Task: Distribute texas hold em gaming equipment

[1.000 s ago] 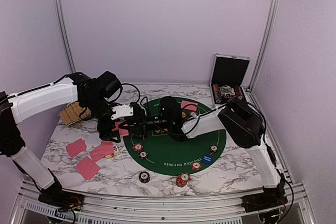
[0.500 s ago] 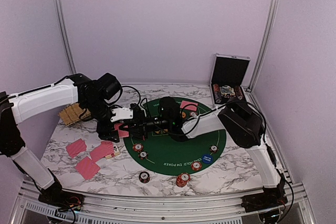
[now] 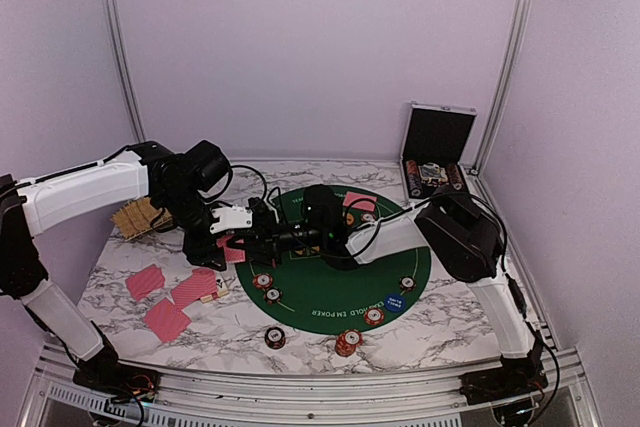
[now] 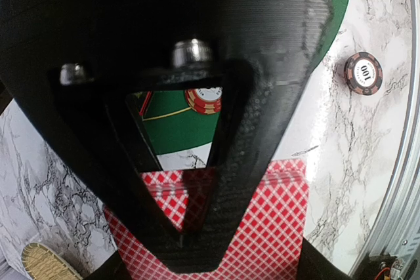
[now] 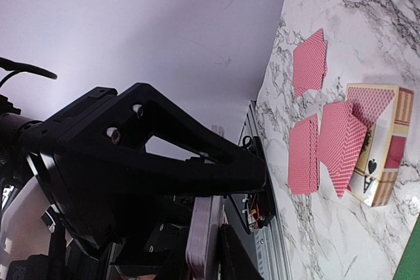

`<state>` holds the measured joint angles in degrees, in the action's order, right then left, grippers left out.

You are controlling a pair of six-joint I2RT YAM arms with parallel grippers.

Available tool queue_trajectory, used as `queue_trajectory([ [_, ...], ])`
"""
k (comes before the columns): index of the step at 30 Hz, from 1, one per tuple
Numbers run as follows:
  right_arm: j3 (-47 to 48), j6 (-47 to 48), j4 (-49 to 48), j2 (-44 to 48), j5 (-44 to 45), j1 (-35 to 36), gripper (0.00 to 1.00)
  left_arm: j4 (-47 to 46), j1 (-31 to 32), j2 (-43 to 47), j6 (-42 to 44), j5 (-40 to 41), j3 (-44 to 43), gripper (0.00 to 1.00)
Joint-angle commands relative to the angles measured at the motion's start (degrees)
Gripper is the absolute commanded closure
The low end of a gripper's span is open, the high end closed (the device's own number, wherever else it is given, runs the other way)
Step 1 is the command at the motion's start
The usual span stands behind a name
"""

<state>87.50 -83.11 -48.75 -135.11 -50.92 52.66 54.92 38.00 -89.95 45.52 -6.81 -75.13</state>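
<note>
A small stack of pink-red-backed playing cards (image 3: 232, 248) hangs above the table's left-middle, between my two grippers, which meet tip to tip. My left gripper (image 3: 226, 235) is shut on the cards (image 4: 275, 221), which fill the bottom of its wrist view. My right gripper (image 3: 248, 241) reaches in from the right, its triangular finger (image 4: 262, 96) across the left wrist view. In the right wrist view the stack (image 5: 203, 240) shows edge-on, with a thin gap beside my right gripper's (image 5: 209, 263) black finger (image 5: 230, 260). Striped poker chips (image 3: 262, 281) and a blue disc (image 3: 394, 302) lie on the green felt mat (image 3: 330, 277).
Three piles of red-backed cards (image 3: 166, 319) and a card box (image 3: 215, 290) lie at the front left. The woven basket (image 3: 140, 215) sits behind the left arm. The open silver case (image 3: 435, 152) stands at the back right. Two chips (image 3: 347, 343) lie near the front edge.
My left gripper has closed onto the card stack that the right gripper holds out. The right jaws have parted slightly. Both arms have stayed nearly in place.
</note>
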Motion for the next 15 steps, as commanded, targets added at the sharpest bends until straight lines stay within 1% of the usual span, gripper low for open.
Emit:
queue_trajectory([
  [1,0.7,0.5,-0.4,0.9,-0.2,0.2,0.82,0.8,0.1,1.4,0.9,-0.6,0.2,0.43],
  [5,0.9,0.8,0.1,0.9,0.0,0.4,0.70,0.8,0.0,1.4,0.9,-0.8,0.2,0.43],
  [12,2.2,1.9,2.4,0.1,0.2,1.4,0.59,0.8,0.1,1.1,0.7,-0.6,0.1,0.42],
  [15,2.7,2.8,4.3,-0.3,0.6,1.9,0.57,0.8,0.1,1.1,0.7,-0.5,-0.1,0.42],
])
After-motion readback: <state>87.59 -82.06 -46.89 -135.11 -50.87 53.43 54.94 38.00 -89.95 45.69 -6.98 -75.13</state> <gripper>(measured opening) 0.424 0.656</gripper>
